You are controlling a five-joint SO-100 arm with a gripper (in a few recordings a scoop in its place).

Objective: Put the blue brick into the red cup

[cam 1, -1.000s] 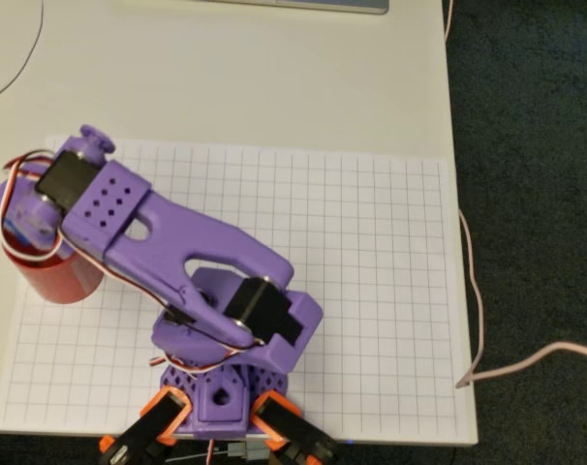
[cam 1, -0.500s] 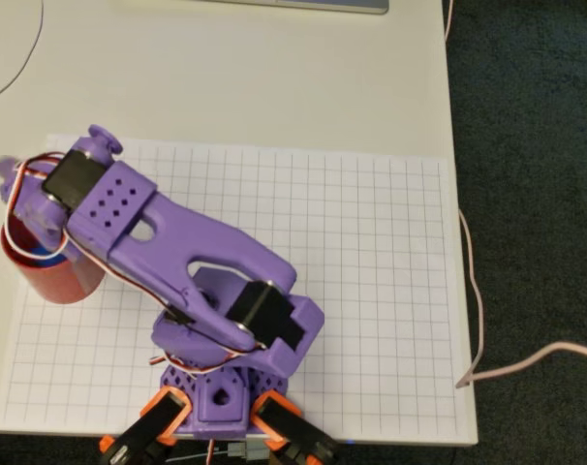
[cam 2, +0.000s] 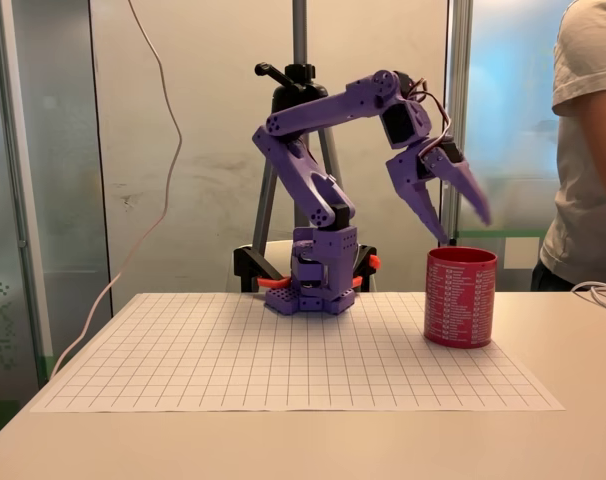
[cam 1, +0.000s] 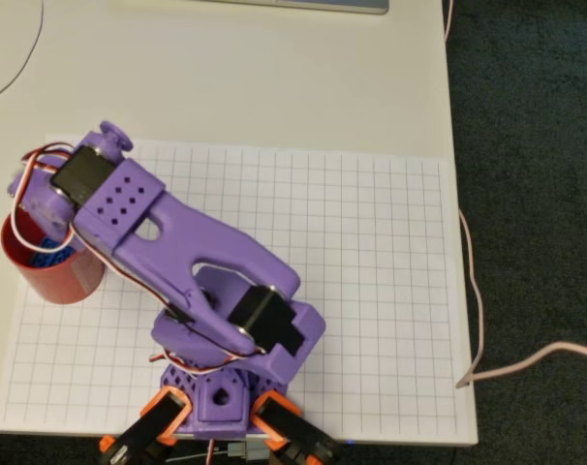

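Note:
The red cup (cam 1: 49,276) stands at the left edge of the grid mat, and in the fixed view the same red cup (cam 2: 460,297) is at the right of the mat. A patch of bright blue, the blue brick (cam 1: 53,246), lies inside the cup, partly covered by the purple wrist (cam 1: 90,199). My gripper (cam 2: 461,222) hangs just above the cup's rim, open, its two purple fingers (cam 2: 426,208) spread apart with nothing between them.
The arm's base (cam 1: 221,387) sits at the front edge of the white grid mat (cam 1: 371,291). A thin cable (cam 1: 473,320) runs along the table's right edge. A person (cam 2: 593,150) stands beside the table, and a tripod (cam 2: 301,120) is behind the arm.
The blue brick was between the fingers over the cup a second ago; now it lies inside the cup. The wrist has shifted slightly right and back.

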